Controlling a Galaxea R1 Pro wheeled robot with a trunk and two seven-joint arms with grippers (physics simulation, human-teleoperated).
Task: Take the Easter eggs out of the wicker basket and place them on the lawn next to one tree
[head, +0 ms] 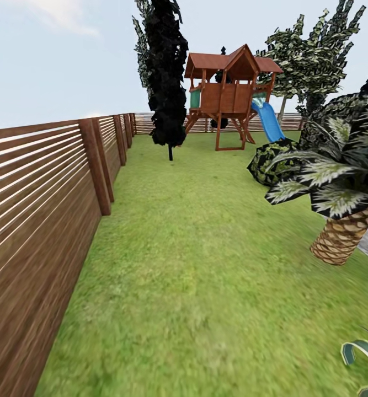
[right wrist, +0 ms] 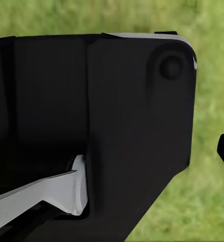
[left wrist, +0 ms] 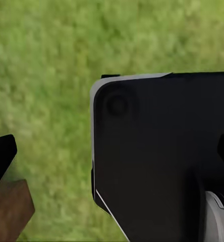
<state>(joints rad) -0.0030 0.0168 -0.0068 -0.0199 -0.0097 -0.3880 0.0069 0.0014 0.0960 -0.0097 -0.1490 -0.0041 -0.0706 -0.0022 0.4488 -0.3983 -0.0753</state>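
Green short grass of the lawn (head: 206, 264) ran from the foreground towards 12 o'clock in the head view, bounded at 9 o'clock by a brown horizontal-slat wooden fence (head: 40, 209). At 12 o'clock stood an all-black tree with a thin dark trunk (head: 167, 77), and just past it a red-brown wooden play tower (head: 228, 94) with a blue slide (head: 269, 122). At 1 o'clock rose a tree with a pale trunk and dark whitish-speckled foliage (head: 308, 60); at 3 o'clock, a short palm with a scaly tan trunk (head: 344, 234). Neither the eggs nor the wicker basket appeared, so their bearing from either arm, and which arm lay nearer, could not be judged; the robot was probably in transit. Both wrist views looked down on grass past a black robot body panel (left wrist: 162, 156) (right wrist: 97, 126). A dark tip at the edge of each wrist view may have been a finger; whether either gripper was open, closed or holding anything could not be told
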